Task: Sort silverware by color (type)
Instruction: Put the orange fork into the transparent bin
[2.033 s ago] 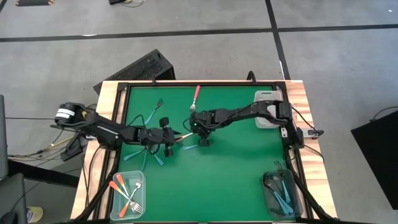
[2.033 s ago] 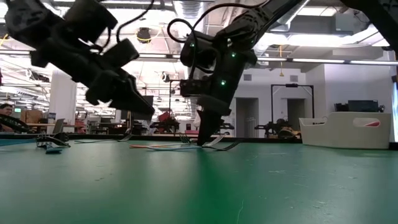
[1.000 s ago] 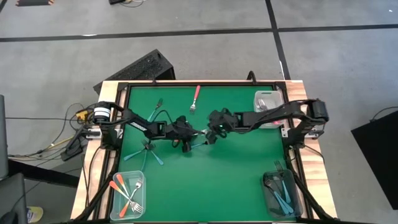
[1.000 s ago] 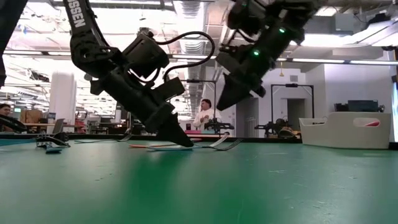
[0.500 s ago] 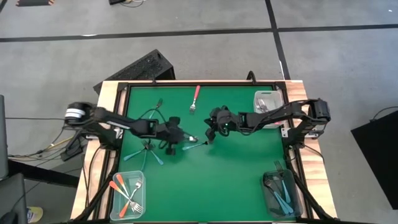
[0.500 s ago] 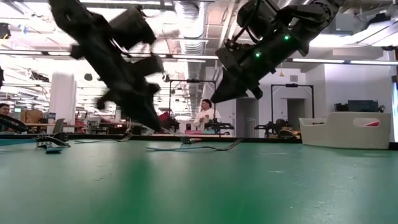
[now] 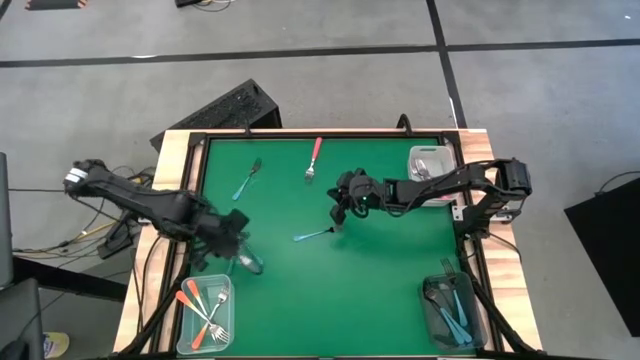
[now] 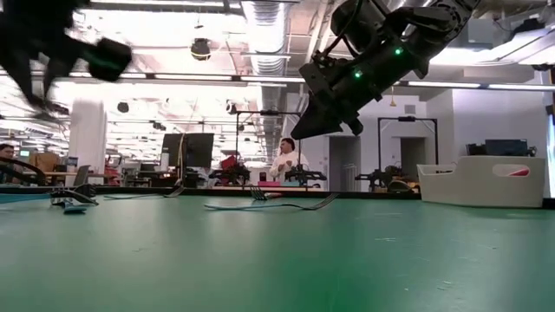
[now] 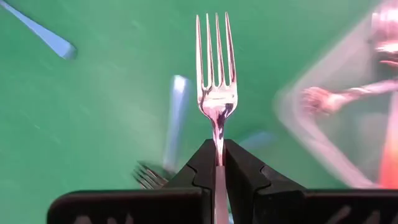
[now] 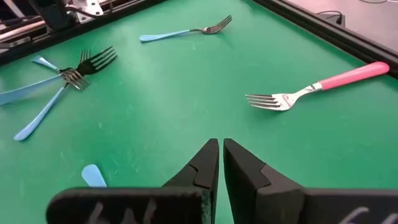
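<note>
A silver-tined fork (image 9: 216,93) stands clamped between the left gripper (image 9: 217,163) jaws, tines pointing away; its handle is hidden, so its colour cannot be told. This gripper sits near the worktop's (image 7: 380,290) front left, just beside a clear bin (image 7: 205,318) holding orange-handled forks. A blue fork (image 7: 314,234) lies mid-worktop, a pink fork (image 10: 317,86) near the far edge. The right gripper (image 10: 218,158) hovers above the blue fork, jaws nearly together, holding nothing.
</note>
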### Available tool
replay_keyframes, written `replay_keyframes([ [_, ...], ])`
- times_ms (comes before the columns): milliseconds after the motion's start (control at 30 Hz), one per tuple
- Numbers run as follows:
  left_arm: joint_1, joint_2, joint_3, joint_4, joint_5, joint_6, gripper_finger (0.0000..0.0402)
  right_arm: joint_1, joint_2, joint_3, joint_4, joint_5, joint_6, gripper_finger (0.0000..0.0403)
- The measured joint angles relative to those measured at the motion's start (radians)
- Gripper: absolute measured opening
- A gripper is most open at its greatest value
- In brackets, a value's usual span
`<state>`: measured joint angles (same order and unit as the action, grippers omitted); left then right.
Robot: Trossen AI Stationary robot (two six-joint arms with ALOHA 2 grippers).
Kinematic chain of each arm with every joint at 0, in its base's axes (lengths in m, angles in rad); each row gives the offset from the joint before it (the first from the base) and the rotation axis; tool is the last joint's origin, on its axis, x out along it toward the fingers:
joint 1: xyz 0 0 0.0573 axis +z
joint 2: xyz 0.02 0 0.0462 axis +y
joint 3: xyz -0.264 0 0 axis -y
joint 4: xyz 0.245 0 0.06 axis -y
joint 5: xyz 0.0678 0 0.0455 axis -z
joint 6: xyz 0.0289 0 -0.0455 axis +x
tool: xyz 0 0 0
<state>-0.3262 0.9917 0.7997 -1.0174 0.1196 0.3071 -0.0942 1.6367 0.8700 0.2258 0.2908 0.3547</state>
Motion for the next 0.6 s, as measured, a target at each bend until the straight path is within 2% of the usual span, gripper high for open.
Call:
replay_keyframes([
  [167,-0.156,-0.028,0.065,-0.034,0.058,-0.183,0.0006,-0.007,0.000,0.000,0.000,-0.001,0.004,0.0052],
  [367,-0.339,0.052,0.068,-0.031,0.202,-0.399,0.0006,-0.007,0.000,0.000,0.002,-0.001,0.004,0.0052],
  [600,-0.441,0.158,0.068,0.014,0.217,-0.541,0.0006,-0.024,-0.003,0.000,0.014,-0.021,0.030,0.0052],
])
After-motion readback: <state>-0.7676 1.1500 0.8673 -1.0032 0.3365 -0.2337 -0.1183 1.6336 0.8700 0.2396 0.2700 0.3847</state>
